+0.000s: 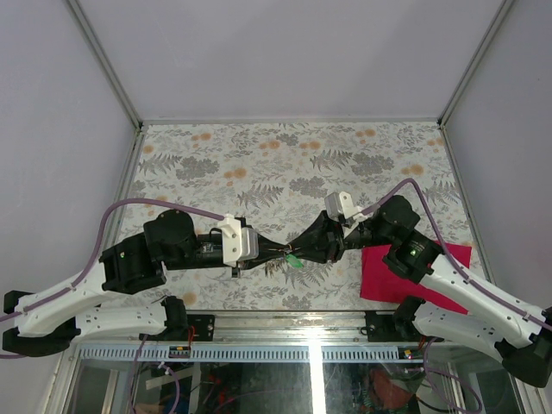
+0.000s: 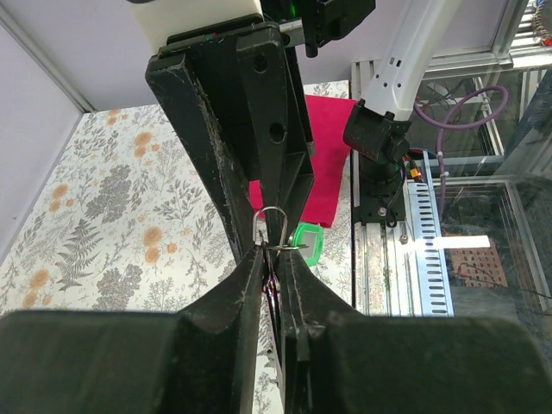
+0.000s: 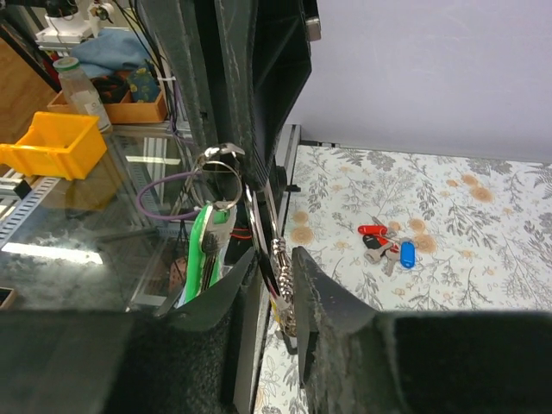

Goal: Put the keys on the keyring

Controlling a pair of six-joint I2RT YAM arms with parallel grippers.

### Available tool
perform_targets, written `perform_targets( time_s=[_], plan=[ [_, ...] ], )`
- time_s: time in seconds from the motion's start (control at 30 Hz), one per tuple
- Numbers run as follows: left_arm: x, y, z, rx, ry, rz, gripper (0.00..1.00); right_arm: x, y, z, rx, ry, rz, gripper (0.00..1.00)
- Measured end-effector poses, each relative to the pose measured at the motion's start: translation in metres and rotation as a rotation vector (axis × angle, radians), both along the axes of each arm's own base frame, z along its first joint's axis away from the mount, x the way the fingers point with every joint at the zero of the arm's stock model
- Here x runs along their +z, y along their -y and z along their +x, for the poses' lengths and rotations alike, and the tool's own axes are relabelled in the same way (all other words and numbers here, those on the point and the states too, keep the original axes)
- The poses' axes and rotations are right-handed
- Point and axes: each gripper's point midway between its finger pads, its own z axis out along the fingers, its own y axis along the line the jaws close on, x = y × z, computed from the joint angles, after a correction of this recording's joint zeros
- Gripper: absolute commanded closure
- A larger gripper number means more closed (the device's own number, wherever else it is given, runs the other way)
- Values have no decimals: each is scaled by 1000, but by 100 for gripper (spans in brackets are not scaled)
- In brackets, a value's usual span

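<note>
- so which step is this, and who's holding what?
- threading, by my read. left gripper [image 2: 272, 255] is clenched on the ring [image 2: 272, 220] and holds it up off the table [image 3: 483, 259], mid-air between the two arms. right gripper [image 3: 280, 263] faces it nose to nose, jaws a narrow gap apart with wire running between them. can't tell if it actually pinches anything.
- where are the keys?
- green key [image 3: 205, 250] hangs just under the ring, touching it. it looks hooked on, but i can't tell if it's fully through the coil. red key [image 3: 373, 230] and blue key [image 3: 407, 254] lie together on the table, well apart from the ring, not on it yet.
- how should i do it?
- don't loosen your left, the ring has nothing else under it. work your right in small moves and slide the green key's hole along the wire till it clears the split. no yanking, or i'd expect the thin wire to twist out of the pinch. go by the right wrist view, since the ring is too small to make out from the top. only then fetch the red one.
- look of the ring?
- thin silvery wire loop, tiny next to the fingers. what looks like a beaded metal piece and a small dark bit hang below it.
</note>
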Motion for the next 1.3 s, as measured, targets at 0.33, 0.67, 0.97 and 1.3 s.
perform_targets(
  time_s=[0.33, 0.67, 0.97, 1.3],
  plan=[
    [2, -1, 1, 5, 2, -6, 100, 8, -3, -11, 53, -19, 35, 92],
    [3, -4, 2, 19, 3, -22, 98, 6, -4, -12, 52, -24, 29, 100],
    [9, -13, 1, 37, 6, -73, 67, 13, 1, -4, -19, 20, -3, 100],
    [43, -41, -7, 56, 29, -210, 55, 20, 21, 11, -159, 121, -105, 100]
  ],
)
